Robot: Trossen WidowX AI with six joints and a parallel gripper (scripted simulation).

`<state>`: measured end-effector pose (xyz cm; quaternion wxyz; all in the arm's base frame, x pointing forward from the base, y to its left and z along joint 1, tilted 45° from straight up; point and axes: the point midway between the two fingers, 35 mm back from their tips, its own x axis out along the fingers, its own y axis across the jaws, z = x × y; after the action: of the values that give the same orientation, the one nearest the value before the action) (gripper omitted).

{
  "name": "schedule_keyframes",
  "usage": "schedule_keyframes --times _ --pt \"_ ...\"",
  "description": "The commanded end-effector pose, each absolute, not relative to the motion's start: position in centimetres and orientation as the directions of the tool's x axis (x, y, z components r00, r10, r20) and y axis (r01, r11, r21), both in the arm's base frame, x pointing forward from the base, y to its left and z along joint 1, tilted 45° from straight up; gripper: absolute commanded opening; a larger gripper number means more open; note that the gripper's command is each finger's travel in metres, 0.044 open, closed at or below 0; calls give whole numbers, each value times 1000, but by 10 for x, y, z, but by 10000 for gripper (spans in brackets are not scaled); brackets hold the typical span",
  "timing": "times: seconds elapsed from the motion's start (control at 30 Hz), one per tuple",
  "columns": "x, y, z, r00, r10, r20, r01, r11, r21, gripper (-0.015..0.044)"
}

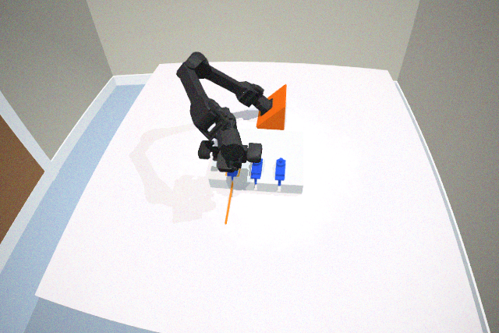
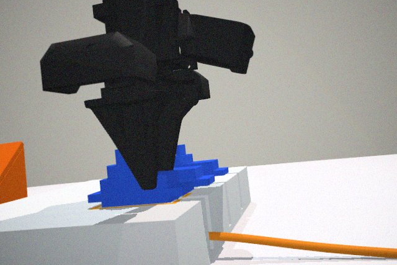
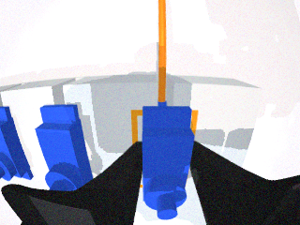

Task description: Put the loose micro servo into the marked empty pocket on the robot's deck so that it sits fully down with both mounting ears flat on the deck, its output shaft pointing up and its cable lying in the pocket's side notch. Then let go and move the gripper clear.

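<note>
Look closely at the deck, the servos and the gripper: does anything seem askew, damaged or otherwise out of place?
Nothing stands out. The micro servo sits low in the orange-outlined pocket, squarely aligned, ears at deck level, its orange cable running straight out the deck's front. The gripper is clamped on it. Two other servos sit seated alongside.

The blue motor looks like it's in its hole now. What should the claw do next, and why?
Probably open and lift straight up. The blue motor sits low in the orange-outlined pocket, its ears look about level with the deck, its shaft points up, and the orange cable runs out the block's side. The claw is shut on the motor, so letting go comes next.
</note>
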<state>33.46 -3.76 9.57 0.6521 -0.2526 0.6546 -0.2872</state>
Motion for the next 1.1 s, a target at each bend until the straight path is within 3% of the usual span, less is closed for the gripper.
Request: schedule_keyframes --times 0.0,0.07,0.3,0.67,0.97,1.07 --pt "334 -40 93 -18 -709 -705 39 704 -709 0" --pt "334 -42 92 -18 -709 -705 39 704 -709 0" --pt "334 -40 92 -18 -709 -705 39 704 -709 184" --pt "334 -16 117 -19 -708 -706 39 705 -708 187" --pt "259 26 150 58 -679 -732 6 733 -680 424" --pt "226 34 160 81 -667 -740 -6 742 -670 440"
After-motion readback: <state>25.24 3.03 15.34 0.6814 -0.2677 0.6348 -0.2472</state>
